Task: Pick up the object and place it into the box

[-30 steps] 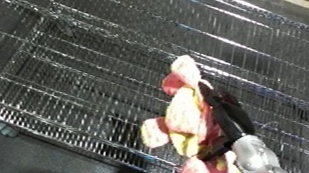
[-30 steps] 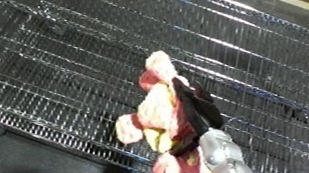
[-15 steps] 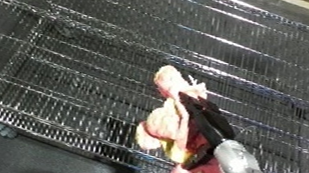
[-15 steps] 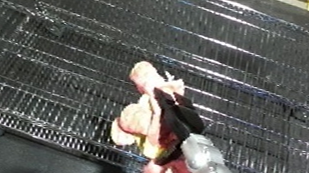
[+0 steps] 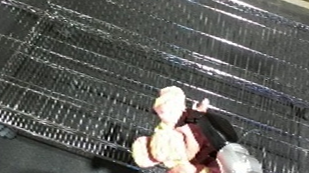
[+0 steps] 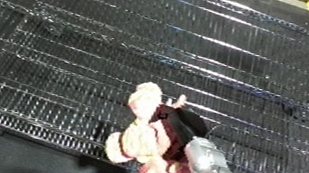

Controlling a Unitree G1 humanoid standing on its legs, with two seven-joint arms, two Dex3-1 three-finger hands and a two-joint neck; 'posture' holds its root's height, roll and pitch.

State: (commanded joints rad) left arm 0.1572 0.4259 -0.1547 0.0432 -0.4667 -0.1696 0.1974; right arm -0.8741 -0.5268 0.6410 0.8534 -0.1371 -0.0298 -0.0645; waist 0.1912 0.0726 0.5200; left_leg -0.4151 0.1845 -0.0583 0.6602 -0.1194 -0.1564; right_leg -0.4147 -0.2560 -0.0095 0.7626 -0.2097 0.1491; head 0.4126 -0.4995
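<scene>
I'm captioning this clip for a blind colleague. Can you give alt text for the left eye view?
The robot's right hand holds a pink and cream plush toy above the near edge of a large wire-mesh bin, seen from above. The silver forearm comes in from the lower right; the left hand does not show.
</scene>
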